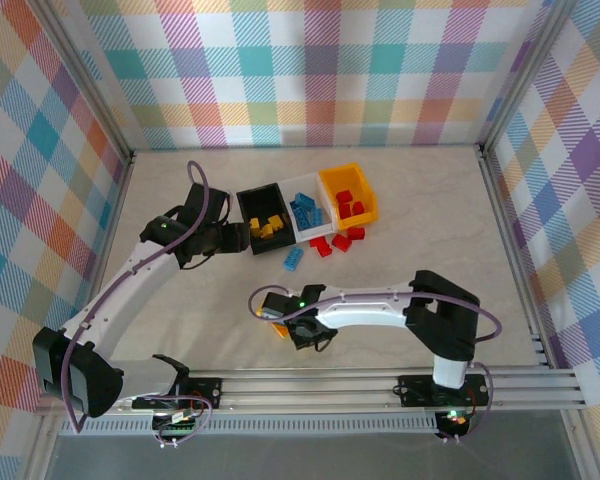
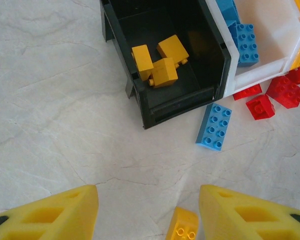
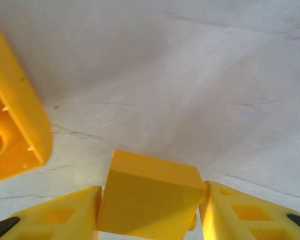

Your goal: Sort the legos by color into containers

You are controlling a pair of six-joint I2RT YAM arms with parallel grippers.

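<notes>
Yellow lego [image 3: 150, 192] is clamped in the right end effector [image 3: 151, 212]. Black bin [image 1: 260, 200] holding yellows [image 1: 269, 228] lies on its far side, well apart. Left end effector [image 2: 149, 200], released and empty, hovers nearer that bin.

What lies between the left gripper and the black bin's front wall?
Bare marbled table, in the left wrist view. The only items are a small yellow brick low between the open fingers of the left gripper, well short of the black bin, and a blue brick just in front of the bin's right corner.

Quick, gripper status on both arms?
Left gripper: open, nothing clamped.
Right gripper: closed on a yellow brick.
</notes>
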